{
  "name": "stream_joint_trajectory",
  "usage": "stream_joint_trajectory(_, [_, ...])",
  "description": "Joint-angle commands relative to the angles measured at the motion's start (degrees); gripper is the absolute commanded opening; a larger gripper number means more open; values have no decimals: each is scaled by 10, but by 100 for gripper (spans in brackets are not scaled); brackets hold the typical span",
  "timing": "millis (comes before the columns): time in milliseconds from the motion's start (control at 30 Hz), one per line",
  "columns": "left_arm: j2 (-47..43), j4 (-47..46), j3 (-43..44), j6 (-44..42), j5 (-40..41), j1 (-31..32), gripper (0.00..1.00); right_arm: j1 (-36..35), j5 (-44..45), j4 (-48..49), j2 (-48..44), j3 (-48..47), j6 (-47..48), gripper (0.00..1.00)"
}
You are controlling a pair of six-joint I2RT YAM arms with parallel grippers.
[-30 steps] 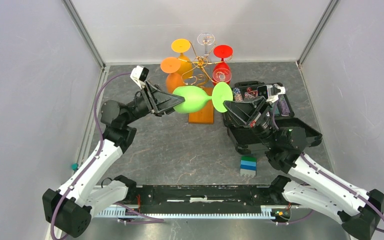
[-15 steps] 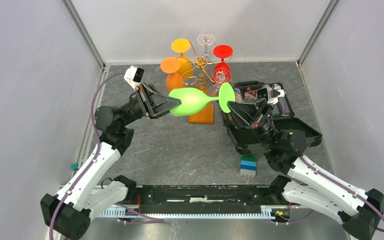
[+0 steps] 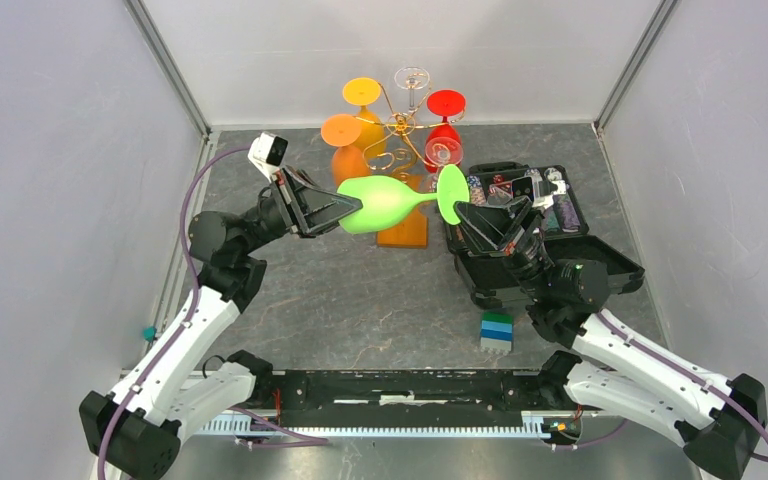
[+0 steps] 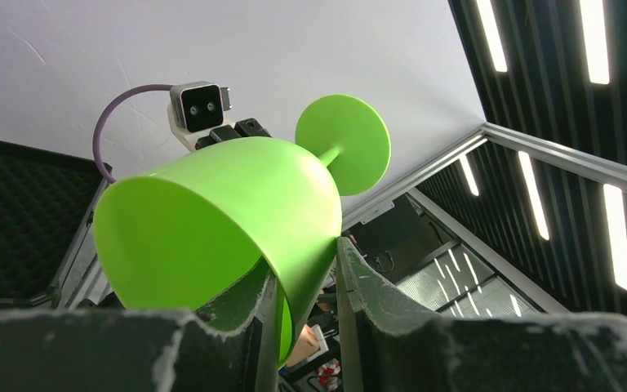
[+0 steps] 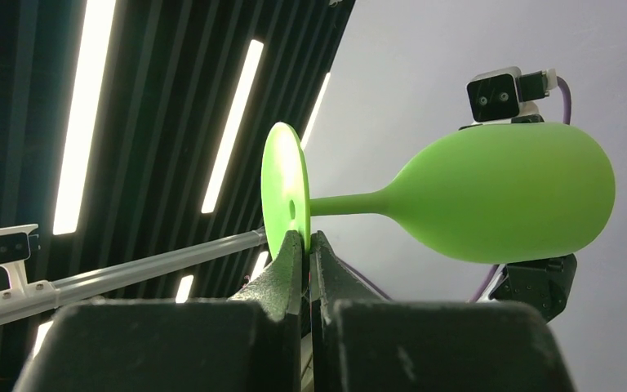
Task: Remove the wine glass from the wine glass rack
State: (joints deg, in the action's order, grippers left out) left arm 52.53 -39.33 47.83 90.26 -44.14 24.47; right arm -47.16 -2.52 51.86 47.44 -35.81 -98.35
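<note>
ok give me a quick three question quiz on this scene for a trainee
1. Which part of the green glass does the right gripper pinch?
2. The left gripper clamps the glass by its: A) stem B) bowl rim C) foot
3. True or false: the glass lies sideways, with no wire of the rack around its stem.
Key: 1 the foot's edge; 2 B; 3 true.
</note>
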Motion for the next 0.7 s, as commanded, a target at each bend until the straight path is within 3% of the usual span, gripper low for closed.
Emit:
stream_joint_trajectory(0, [-20, -6, 26, -26, -25, 2, 2, 4, 22, -30, 6, 13, 32, 0])
stream_joint_trajectory(300, [-31, -1, 31, -74, -25, 2, 4, 4, 35, -23, 7, 21, 20, 0])
stream_joint_trajectory(367, [-33, -11, 32, -84, -30, 2, 32, 4, 45, -33, 3, 25, 15, 0])
stream_joint_trajectory(400, [-34, -19, 32, -86, -31, 2, 39, 4, 51, -35, 0, 28, 12, 0])
stream_joint_trajectory(500, [-38, -38, 31, -93, -32, 3, 45, 4, 72, -53, -11, 38, 1, 0])
stream_joint_trajectory(667, [-39, -69, 28, -94, -34, 3, 41, 4, 114, -71, -27, 55, -21, 0])
